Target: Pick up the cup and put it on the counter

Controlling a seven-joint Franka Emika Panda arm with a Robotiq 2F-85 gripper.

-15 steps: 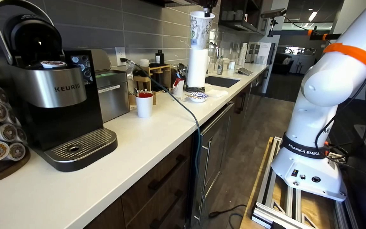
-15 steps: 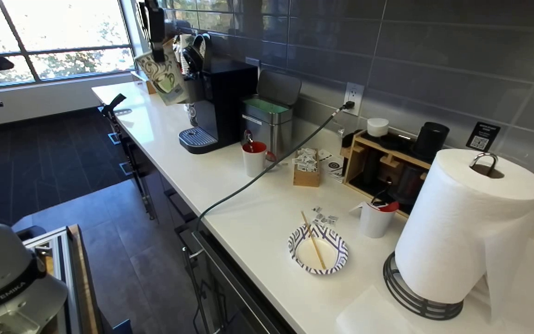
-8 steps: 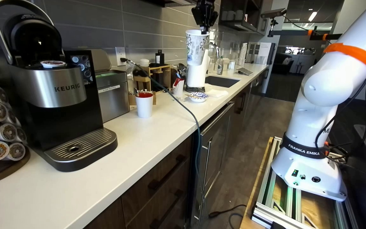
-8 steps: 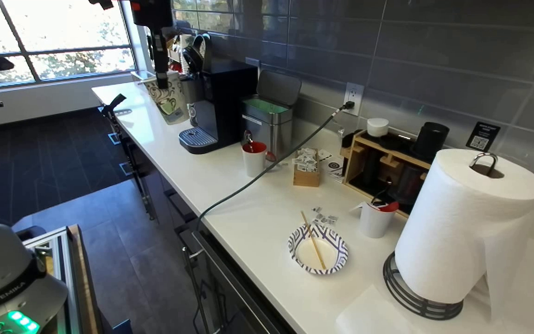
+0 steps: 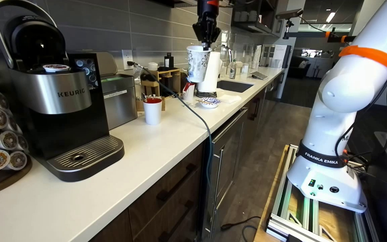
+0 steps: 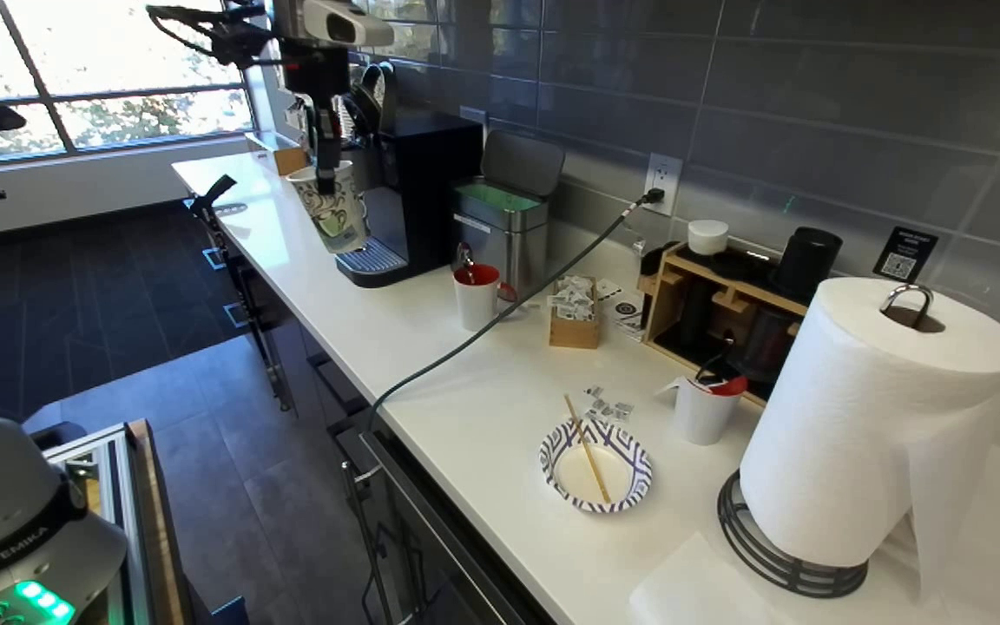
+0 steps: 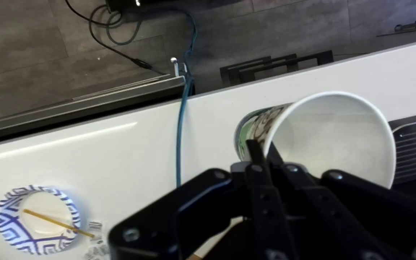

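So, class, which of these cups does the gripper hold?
The patterned cup, pinched by the gripper above the counter. The plain cup by the bin and the plain cup by the roll stand on the counter.

The arm is white, gripper black, screws seemingly silver.

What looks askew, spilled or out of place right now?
The cup hangs tilted, its rim pinched by the gripper. A cord drapes across the counter and over its front edge, a possible snag; packets lie scattered beside the bowl. No spill shows.
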